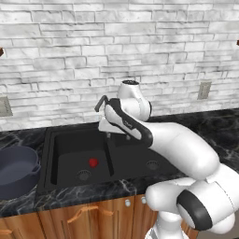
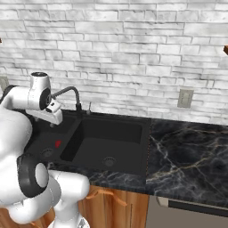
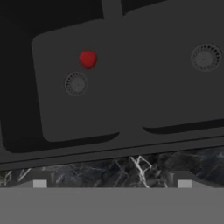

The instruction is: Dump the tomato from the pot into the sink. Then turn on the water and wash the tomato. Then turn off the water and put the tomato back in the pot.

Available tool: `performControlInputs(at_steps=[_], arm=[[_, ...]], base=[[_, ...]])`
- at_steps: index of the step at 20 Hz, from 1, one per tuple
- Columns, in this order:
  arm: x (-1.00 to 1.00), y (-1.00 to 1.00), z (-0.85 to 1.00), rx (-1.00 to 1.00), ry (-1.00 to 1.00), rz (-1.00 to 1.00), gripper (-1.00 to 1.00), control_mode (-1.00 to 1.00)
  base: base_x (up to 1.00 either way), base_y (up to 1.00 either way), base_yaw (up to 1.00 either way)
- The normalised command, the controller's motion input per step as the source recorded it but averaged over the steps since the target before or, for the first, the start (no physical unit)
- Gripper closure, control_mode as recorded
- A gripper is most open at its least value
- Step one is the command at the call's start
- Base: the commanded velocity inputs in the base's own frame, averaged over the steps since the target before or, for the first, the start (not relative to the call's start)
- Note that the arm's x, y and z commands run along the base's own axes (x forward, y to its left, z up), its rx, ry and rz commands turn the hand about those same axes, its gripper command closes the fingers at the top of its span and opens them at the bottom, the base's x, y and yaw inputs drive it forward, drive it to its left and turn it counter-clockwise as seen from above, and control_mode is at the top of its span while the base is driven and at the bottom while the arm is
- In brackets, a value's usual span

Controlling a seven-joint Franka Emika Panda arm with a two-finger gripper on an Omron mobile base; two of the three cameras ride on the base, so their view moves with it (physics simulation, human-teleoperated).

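The tomato (image 1: 93,162) (image 2: 58,143) (image 3: 88,59), a small red ball, lies on the floor of the left basin of the black sink (image 1: 45,158) (image 2: 147,144) (image 3: 109,151), just beside that basin's drain (image 3: 76,83). The dark blue-grey pot (image 1: 16,170) stands upright on the counter to the left of the sink. My gripper (image 1: 109,134) (image 2: 52,124) (image 3: 112,183) hangs above the sink's front edge, in front of the faucet. It points down, open and empty, well above the tomato.
A dark curved faucet (image 1: 100,102) (image 2: 71,91) rises behind the sink. Black marble counter (image 2: 187,156) stretches to the right. A white brick wall with an outlet (image 2: 185,98) is behind. Wooden cabinet fronts (image 1: 84,214) lie below.
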Motion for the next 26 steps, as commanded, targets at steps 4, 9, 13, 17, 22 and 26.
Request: performControlInputs(at_steps=[4,9,13,17,22,26], arm=[[0.08,0.61,-0.01,-0.04,0.00,0.00,-1.00,-1.00],[0.21,0.47,-0.15,-0.11,0.00,0.00,-1.00,-1.00],[0.13,0.21,-0.30,-0.17,0.00,0.00,-1.00,-1.00],[0.15,0.14,-0.38,-0.19,0.00,0.00,-1.00,-1.00],[0.15,0.20,-0.35,-0.14,0.00,0.00,-1.00,-1.00],[0.13,0.20,-0.22,-0.08,0.00,0.01,-1.00,-1.00]], base=[[0.00,0.00,0.00],[0.00,0.00,0.00],[0.00,0.00,0.00],[0.00,0.00,0.00],[0.00,0.00,0.00],[0.00,0.00,0.00]])
